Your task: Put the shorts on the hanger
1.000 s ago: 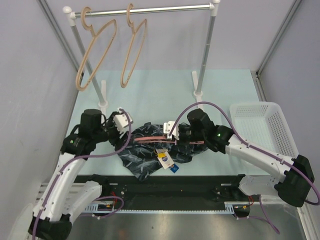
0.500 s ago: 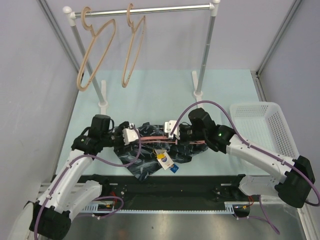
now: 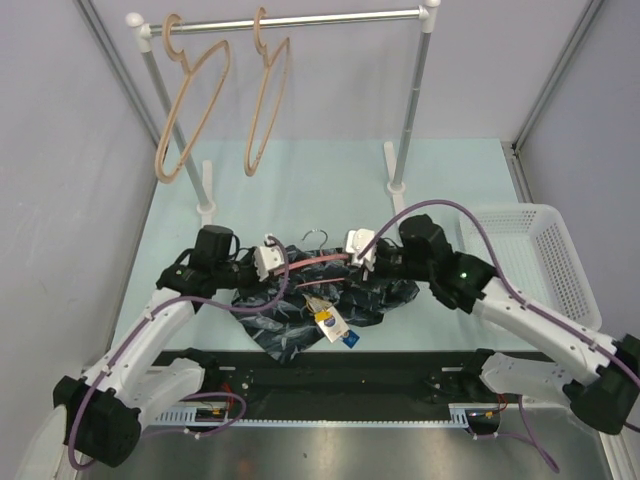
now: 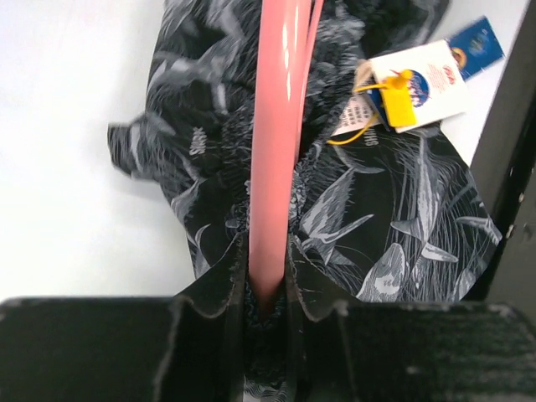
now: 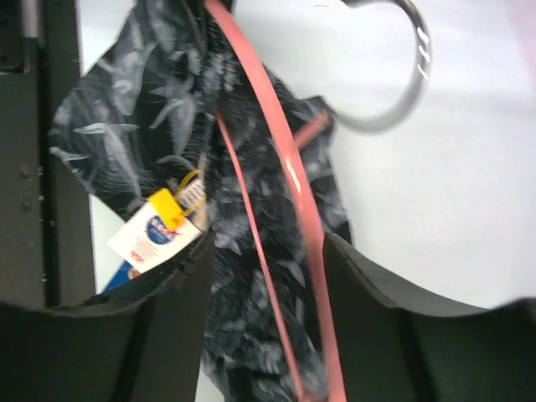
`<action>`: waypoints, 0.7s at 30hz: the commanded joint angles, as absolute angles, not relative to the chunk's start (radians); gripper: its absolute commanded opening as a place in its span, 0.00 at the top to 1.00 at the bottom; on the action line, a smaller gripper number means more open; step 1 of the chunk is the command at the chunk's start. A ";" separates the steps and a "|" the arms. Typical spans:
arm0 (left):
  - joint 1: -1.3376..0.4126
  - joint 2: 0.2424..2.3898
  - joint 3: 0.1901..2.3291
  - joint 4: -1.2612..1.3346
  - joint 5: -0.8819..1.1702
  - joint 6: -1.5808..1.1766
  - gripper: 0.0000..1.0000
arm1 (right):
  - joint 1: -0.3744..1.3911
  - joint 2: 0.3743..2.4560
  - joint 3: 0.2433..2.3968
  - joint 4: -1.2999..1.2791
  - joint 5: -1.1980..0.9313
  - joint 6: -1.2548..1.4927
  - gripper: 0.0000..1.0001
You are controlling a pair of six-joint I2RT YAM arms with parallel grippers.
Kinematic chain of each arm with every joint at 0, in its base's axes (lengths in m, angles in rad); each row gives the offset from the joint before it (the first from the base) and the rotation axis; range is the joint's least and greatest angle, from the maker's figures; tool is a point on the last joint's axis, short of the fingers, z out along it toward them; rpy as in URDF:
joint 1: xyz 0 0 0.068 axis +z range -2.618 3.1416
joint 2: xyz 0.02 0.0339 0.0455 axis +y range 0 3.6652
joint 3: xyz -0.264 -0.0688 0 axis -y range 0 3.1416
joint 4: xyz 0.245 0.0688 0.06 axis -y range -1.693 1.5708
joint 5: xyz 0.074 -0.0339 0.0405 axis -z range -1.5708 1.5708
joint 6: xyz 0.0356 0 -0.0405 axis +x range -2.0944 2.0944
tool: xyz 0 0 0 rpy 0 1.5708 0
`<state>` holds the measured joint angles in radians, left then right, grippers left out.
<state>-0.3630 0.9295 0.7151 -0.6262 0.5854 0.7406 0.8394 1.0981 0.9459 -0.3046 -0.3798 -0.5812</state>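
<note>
Near the front edge of the pale green table (image 3: 330,180), the left gripper (image 3: 270,258) pinched one end of the thin pink-red, silver-hooked hanger (image 3: 315,259) lying across the dark navy leaf-print fabric shorts (image 3: 290,312), while the right gripper (image 3: 357,244) straddled the other end, jaws parted.

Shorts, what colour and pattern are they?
The shorts are dark navy with a pale leafy print, clearest in the left wrist view.

The shorts (image 3: 290,322), dark navy with a pale leaf-like print, were found crumpled on the bench (image 3: 450,190), a yellow-and-white tag (image 3: 329,321) exposed at the near side. The thin pink hanger (image 3: 318,260) was laid across their far part, its silver hook (image 3: 316,237) pointed away.
</note>
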 commanded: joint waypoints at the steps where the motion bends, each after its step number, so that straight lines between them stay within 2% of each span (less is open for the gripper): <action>1: -0.305 0.962 0.755 -0.571 0.627 0.539 1.00 | 0.790 0.927 0.922 -0.394 -0.319 -0.500 0.39; 4: -0.298 0.980 0.758 -0.554 0.624 0.459 1.00 | 0.775 0.796 0.873 -0.471 -0.302 -0.549 0.35; 6: -0.298 0.980 0.752 -0.542 0.633 0.437 1.00 | 0.769 0.741 0.850 -0.535 -0.340 -0.574 0.36; 8: -0.296 0.973 0.736 -0.526 0.646 0.411 1.00 | 0.793 0.739 0.828 -0.561 -0.348 -0.589 0.37; 11: -0.295 0.982 0.732 -0.512 0.650 0.382 1.00 | 0.848 0.778 0.741 -0.500 -0.224 -0.601 0.34; 13: -0.287 0.989 0.738 -0.506 0.657 0.353 1.00 | 0.883 0.790 0.625 -0.341 -0.097 -0.606 0.32; 17: -0.282 0.993 0.742 -0.495 0.681 0.310 1.00 | 0.888 0.834 0.455 0.051 -0.040 -0.675 0.31; 21: -0.279 0.976 0.732 -0.499 0.686 0.302 1.00 | 0.911 0.960 0.425 0.185 0.035 -0.672 0.36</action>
